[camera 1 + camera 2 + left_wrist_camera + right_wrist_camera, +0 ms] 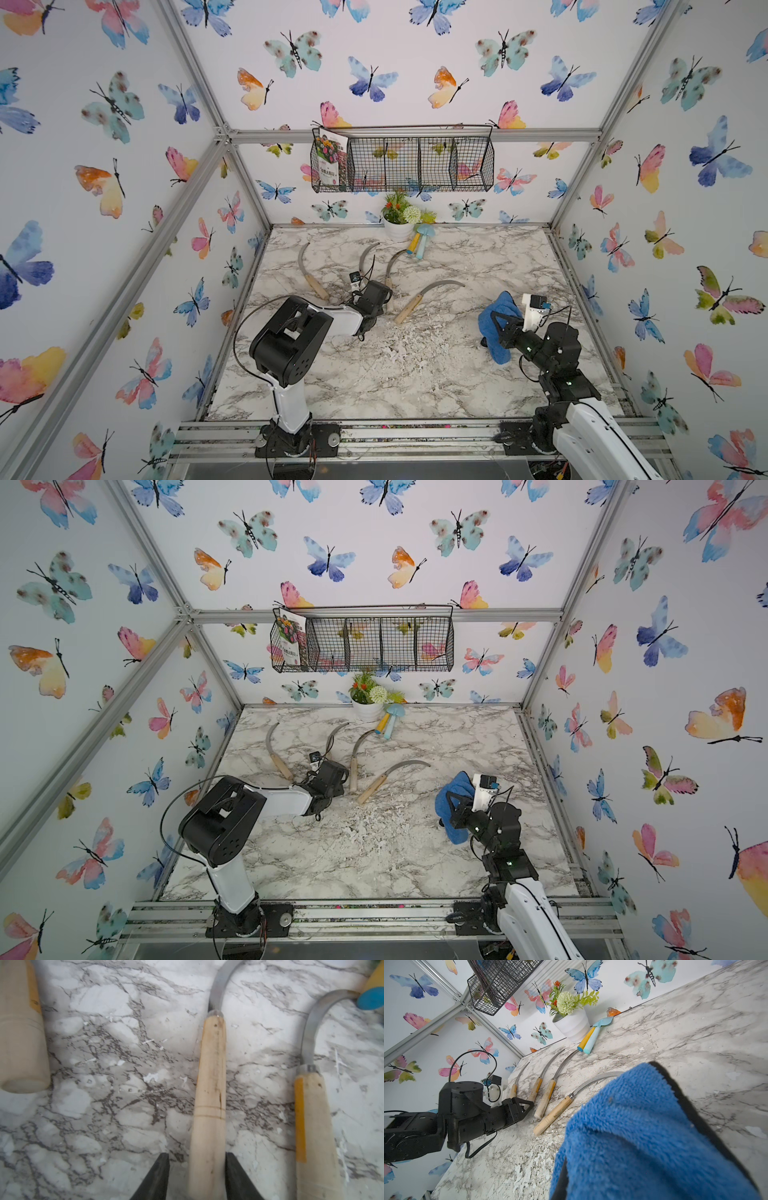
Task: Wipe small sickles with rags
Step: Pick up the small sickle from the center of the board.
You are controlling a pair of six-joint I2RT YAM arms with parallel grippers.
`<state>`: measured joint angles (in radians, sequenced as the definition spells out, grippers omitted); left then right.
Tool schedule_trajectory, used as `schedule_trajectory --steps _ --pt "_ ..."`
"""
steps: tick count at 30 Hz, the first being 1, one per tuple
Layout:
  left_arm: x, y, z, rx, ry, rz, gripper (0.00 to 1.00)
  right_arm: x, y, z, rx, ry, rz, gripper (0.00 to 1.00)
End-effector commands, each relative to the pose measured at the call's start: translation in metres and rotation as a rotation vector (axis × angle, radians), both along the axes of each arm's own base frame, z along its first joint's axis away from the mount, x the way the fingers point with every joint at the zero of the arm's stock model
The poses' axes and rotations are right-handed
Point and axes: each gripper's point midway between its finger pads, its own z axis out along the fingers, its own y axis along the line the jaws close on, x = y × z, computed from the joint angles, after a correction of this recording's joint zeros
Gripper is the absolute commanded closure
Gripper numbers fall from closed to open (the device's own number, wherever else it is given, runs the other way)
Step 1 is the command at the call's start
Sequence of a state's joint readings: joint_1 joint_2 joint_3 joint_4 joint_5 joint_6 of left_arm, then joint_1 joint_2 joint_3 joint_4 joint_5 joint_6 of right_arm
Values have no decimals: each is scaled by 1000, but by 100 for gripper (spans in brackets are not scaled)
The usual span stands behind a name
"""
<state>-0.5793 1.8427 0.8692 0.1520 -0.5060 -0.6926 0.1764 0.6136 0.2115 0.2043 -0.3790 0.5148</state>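
Left gripper (197, 1154) is low over the marble tabletop (374, 374), jaws apart and straddling the butt end of sickle 2's (211, 1084) wooden handle. One black finger (236, 1176) touches the handle side, the other shows a slit of marble between it and the wood, so it isn't clamped. Sickle 2's blade curves away ahead of the gripper. Just beside the gripper on its right lies sickle 3 (311, 1115), handle roughly parallel, with an orange strip along the wood and the blade arcing forward. On the gripper's left is sickle 1 (318, 286), its handle butt close by and not touching. Further to its right, between the two grippers, sickle 4 (409, 309) lies slanted, handle end nearer the robot, blade pointing toward the right gripper's side. White flakes (386, 345) litter the marble behind and right of the left gripper. Right gripper (500, 323) is closed on the blue rag (643, 1136). The cloth is bunched around the fingers and hangs below them, black edging visible, and I can't tell if it touches the table. The rag is well apart from sickles 1 to 3, and its nearest sickle is 4, whose blade tip sits ahead and to its left. Beyond the blade tips of sickles 2 and 3 are the yellow and light-blue toys (419, 245), leaning at a white flower pot (397, 230) by the back wall. Above that a black wire basket (415, 166) hangs on the wall, with a seed packet (330, 160) in its left compartment.
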Motion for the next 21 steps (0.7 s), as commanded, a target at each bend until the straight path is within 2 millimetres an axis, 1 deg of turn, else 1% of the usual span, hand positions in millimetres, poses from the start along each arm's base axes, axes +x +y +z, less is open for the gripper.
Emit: schedule_trajectory --steps 1,5,7,13,17,19,21 --pt "-10 10 -20 74 72 -5 62 4 -2 5 -12 -23 -11 98" --pt "-7 4 -20 66 56 -42 66 5 -2 1 -11 -25 -12 98" --pt "-5 2 -22 57 52 -62 62 6 -2 -1 -6 -24 -15 97" --pt "1 2 -25 20 44 -111 63 5 1 -2 -7 -11 4 98" --pt "-1 -3 -23 3 26 -149 59 5 0 -4 2 -12 -2 97" --pt "-1 -4 -21 4 21 -164 63 4 2 -2 0 -4 7 98" --pt "-2 -2 -19 7 15 -163 73 3 2 -2 -1 -6 12 98"
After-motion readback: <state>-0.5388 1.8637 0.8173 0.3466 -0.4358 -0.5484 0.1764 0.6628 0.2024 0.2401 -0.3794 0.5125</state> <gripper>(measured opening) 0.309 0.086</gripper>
